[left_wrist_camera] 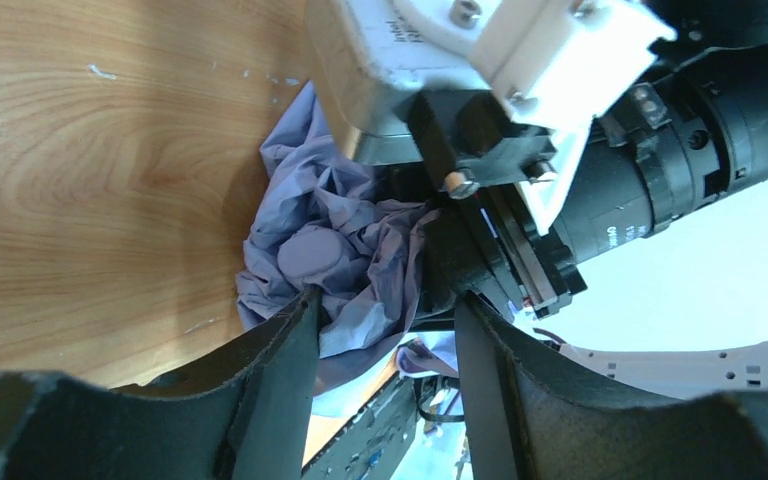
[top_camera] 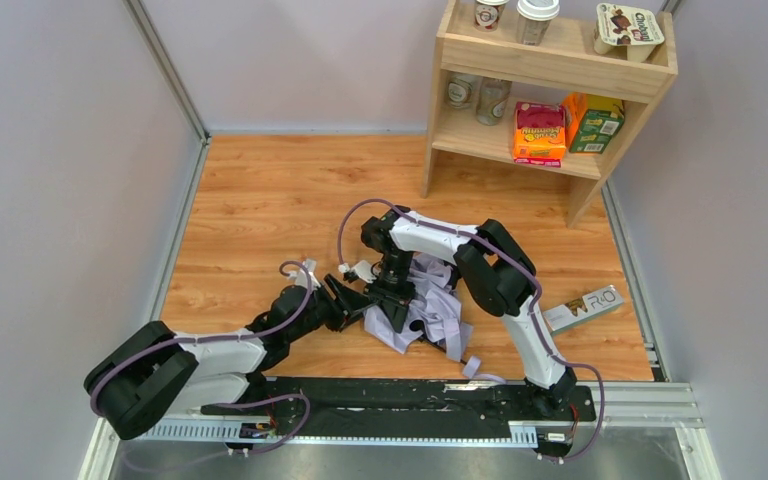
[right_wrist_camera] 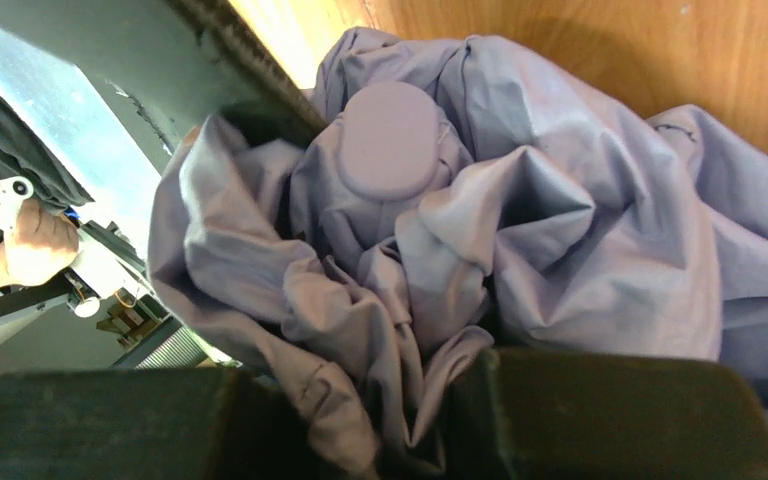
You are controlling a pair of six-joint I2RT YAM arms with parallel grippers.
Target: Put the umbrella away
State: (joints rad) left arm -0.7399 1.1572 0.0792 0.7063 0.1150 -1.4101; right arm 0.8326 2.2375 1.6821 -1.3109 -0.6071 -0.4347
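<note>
umbrella [top_camera: 428,312] lies mid table [top_camera: 260,200], a crumpled lavender heap, canopy loose and unrolled. both arms meet over it. shaft and handle end show at the heap's front right edge.

right gripper [right_wrist_camera: 370,375]: clenched on a gathered bunch of canopy, folds squeezed up between the pads, with the round cap [right_wrist_camera: 390,140] just beyond the fingertips. likely placed to pin the heap so it can't slide while the other arm works.

left gripper [left_wrist_camera: 385,295]: comes in low from the left. jaws stand apart and straddle a fold of fabric beside the right wrist. no pinch visible, so i read it as not gripping yet. probably there to take a second hold for bunching or wrapping.

thin cloth, so any grip may catch one layer only and slip.

containers:
- shelf [top_camera: 560,58] at the far right, well apart from the umbrella. top board: two lidded cups [top_camera: 537,18] and a foil-lidded tub [top_camera: 628,25].
- lower board: two jars [top_camera: 492,98], contents unclear, then a red box [top_camera: 540,132] and a green box [top_camera: 593,122].
- flat box [top_camera: 585,307] lies closed on the table, right of the right arm.

no sleeve for the umbrella spotted.
</note>
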